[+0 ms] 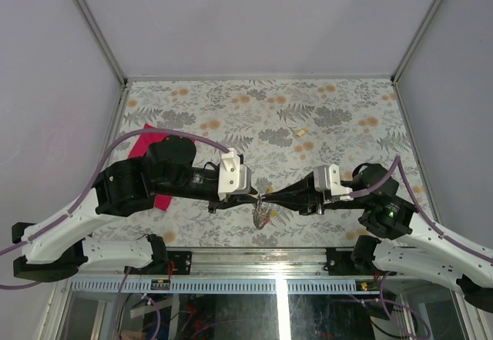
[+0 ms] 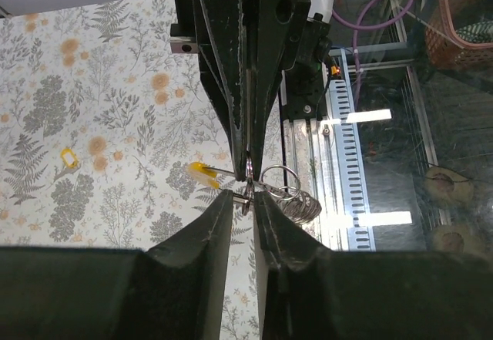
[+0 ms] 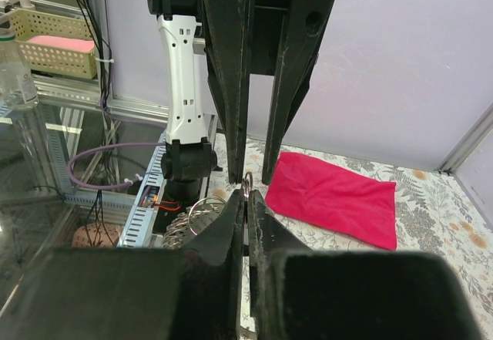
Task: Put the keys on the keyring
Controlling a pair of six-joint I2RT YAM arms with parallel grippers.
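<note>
The keyring (image 2: 247,188) is a thin metal ring seen edge-on, held above the table's near edge. My right gripper (image 3: 246,192) is shut on it; in the left wrist view it (image 2: 248,166) comes down from above. My left gripper (image 2: 245,200) stands narrowly open, one finger on each side of the ring. A yellow-capped key (image 2: 203,173) sticks out left of the ring, its shaft running across the ring. A second ring with a coiled bundle (image 2: 300,203) hangs from it. Both grippers meet in the top view (image 1: 263,196). Another yellow key (image 1: 301,132) lies on the table.
A red cloth (image 1: 148,149) lies at the left under my left arm, also in the right wrist view (image 3: 339,193). The floral table ends at a metal rail (image 1: 246,257) close below the grippers. Grey walls stand on three sides.
</note>
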